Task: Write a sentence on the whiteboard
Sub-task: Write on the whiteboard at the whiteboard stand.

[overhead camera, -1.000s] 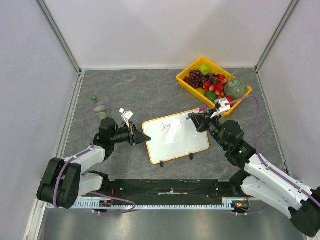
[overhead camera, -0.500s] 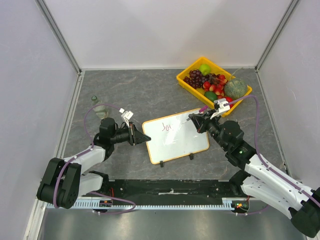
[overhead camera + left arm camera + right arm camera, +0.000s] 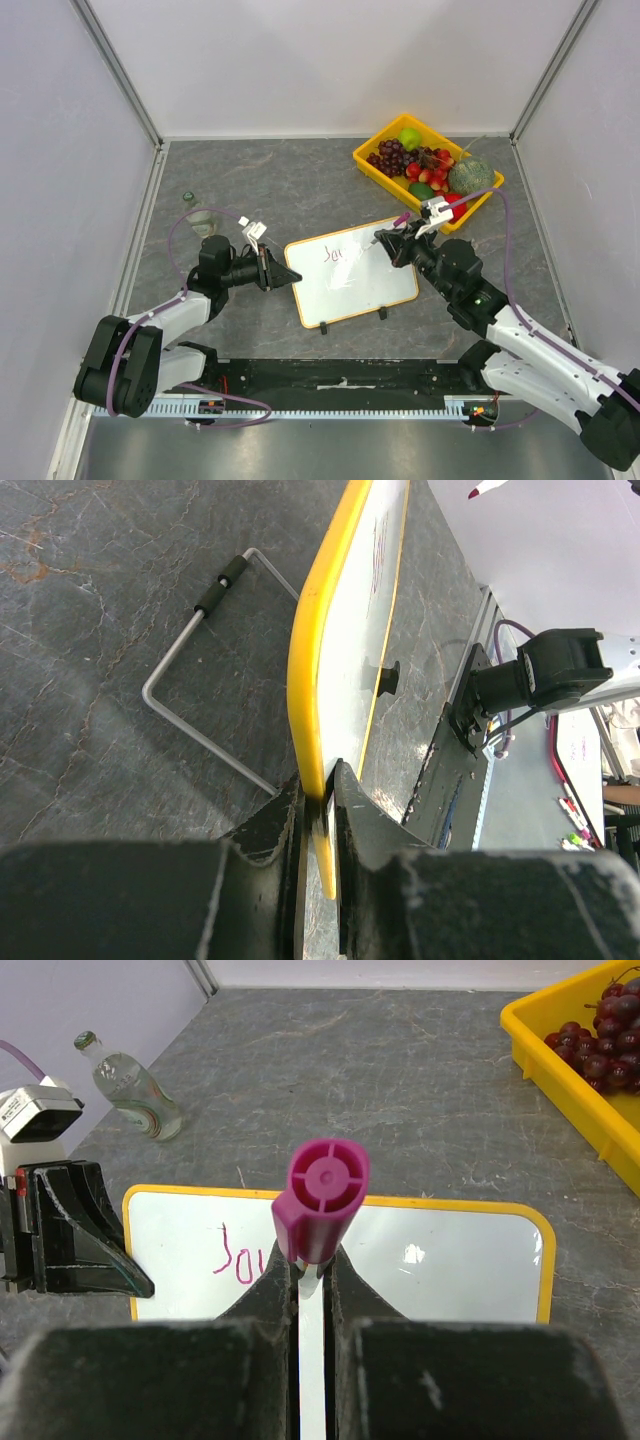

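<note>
Grey stone-patterned tabletop [image 3: 300, 180], enclosed by white walls, carries two arms bolted at its near edge. Left gripper [image 3: 283, 273] is clamped on the left edge of the whiteboard [image 3: 350, 275]; the left wrist view shows both fingers pinching the yellow frame. Right gripper [image 3: 400, 243] is closed on one magenta marker [image 3: 393, 226], cap end up and tip down at the board's upper middle. The single whiteboard lies at the table centre between the two grippers, tilted, with two black feet [image 3: 325, 324] on its near edge and one wire stand [image 3: 200, 670] behind it. The sentence [image 3: 340, 254] is only begun: pinkish-red letters "Jo" and a further stroke, partly hidden by the marker in the right wrist view. One clear glass bottle [image 3: 203, 215] lies just beyond the left arm, apart from the board. One yellow fruit tray [image 3: 385, 140] sits at the far right, holding grapes, a green apple, strawberries and a melon. Compared with one second ago, the right gripper and marker have shifted slightly leftward; the board, left gripper, bottle and tray are unchanged.
</note>
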Available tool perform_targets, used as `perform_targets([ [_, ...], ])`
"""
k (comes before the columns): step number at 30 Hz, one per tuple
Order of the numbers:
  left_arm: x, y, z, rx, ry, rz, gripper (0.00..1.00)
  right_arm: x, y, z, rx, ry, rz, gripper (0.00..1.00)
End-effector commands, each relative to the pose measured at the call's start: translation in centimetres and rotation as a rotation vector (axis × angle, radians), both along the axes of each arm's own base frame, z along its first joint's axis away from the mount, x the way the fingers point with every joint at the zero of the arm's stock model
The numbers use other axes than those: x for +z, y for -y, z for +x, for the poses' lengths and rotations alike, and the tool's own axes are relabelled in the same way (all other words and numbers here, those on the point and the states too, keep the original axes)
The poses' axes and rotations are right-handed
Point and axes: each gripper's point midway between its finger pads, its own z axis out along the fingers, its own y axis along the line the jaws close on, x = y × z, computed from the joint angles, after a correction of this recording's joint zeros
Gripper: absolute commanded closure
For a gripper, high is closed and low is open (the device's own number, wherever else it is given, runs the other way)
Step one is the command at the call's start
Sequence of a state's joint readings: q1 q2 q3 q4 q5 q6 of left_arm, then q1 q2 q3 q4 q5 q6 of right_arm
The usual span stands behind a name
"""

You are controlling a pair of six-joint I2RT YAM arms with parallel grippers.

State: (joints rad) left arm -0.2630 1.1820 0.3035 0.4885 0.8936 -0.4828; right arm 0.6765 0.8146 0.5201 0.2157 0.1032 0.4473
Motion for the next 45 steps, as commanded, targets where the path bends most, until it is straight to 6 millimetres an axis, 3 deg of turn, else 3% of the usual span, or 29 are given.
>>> perform_targets([
  [1, 0.6, 0.0, 0.4, 0.003, 0.066, 0.001, 0.98, 3.2, -0.3, 0.6, 0.006, 0.079, 0.022, 1.0],
  [24, 0.6, -0.1, 0.4, 0.005, 0.067, 0.004, 0.98, 2.4, -1.6, 3.5, -0.041, 0.065, 0.0, 1.0],
  [45, 0.6, -0.1, 0.4, 0.006, 0.07, 0.003, 0.98, -2.6, -0.9, 3.7, -0.073, -0.001, -0.064, 1.0],
])
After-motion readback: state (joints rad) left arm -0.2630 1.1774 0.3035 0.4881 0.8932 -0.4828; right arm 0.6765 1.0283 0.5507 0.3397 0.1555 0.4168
